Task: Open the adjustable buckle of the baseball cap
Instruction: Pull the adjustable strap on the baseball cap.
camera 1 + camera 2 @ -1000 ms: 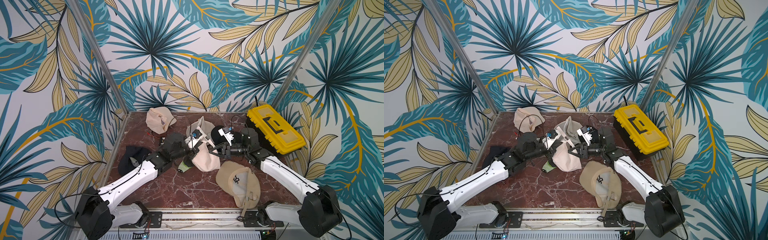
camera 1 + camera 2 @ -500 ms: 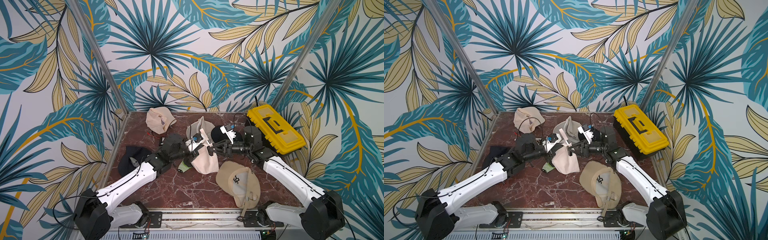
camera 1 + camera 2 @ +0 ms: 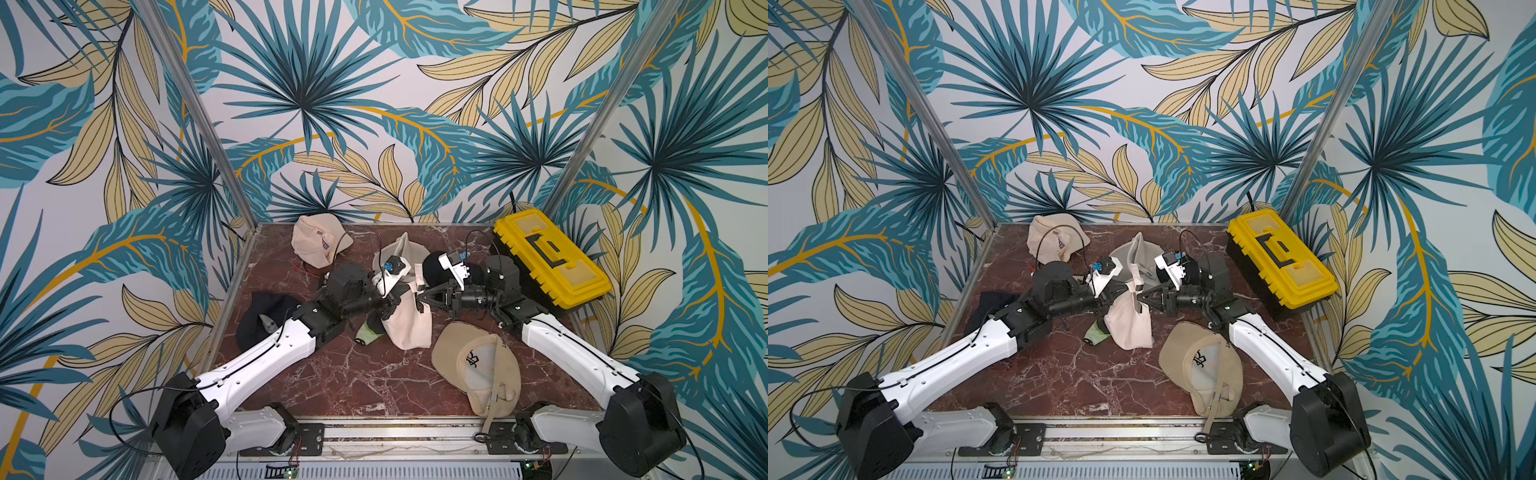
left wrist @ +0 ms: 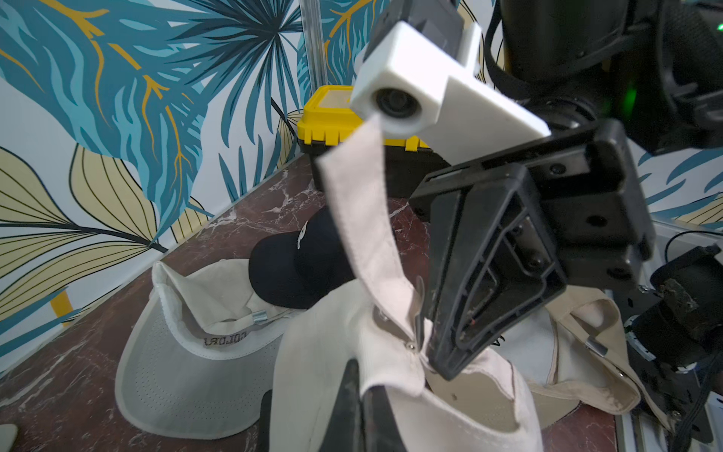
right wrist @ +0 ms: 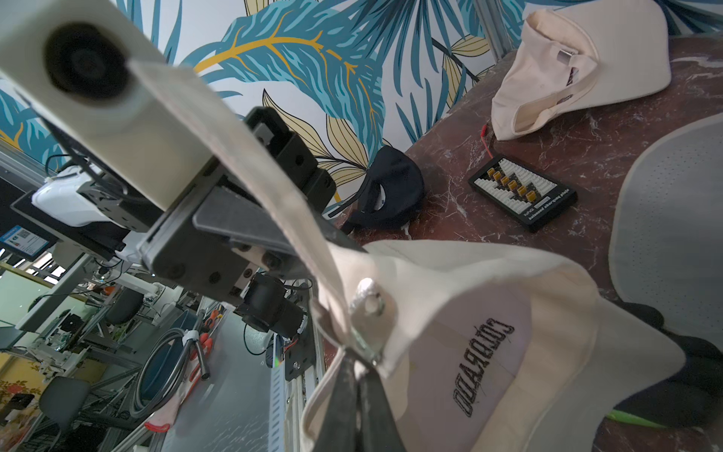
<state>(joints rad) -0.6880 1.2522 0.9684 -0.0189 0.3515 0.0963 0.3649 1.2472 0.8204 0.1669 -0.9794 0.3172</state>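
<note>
Our left gripper [image 4: 364, 399] and right gripper [image 5: 357, 395] are both clamped on the cream baseball cap [image 3: 409, 328], the right just beside its metal buckle [image 5: 367, 301]; the cap reads "COLORADO" and hangs over the middle of the table.

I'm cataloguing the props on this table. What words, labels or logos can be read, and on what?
"COLORADO": black stitching on the held cream cap.
"COLOR…", cut off: inner band of the grey-brimmed cap.
"balanced charging plate", roughly: small print on the black connector board.
Monogram on the tan cap: not legible.
Tag on the far cream cap: too small to read.
</note>
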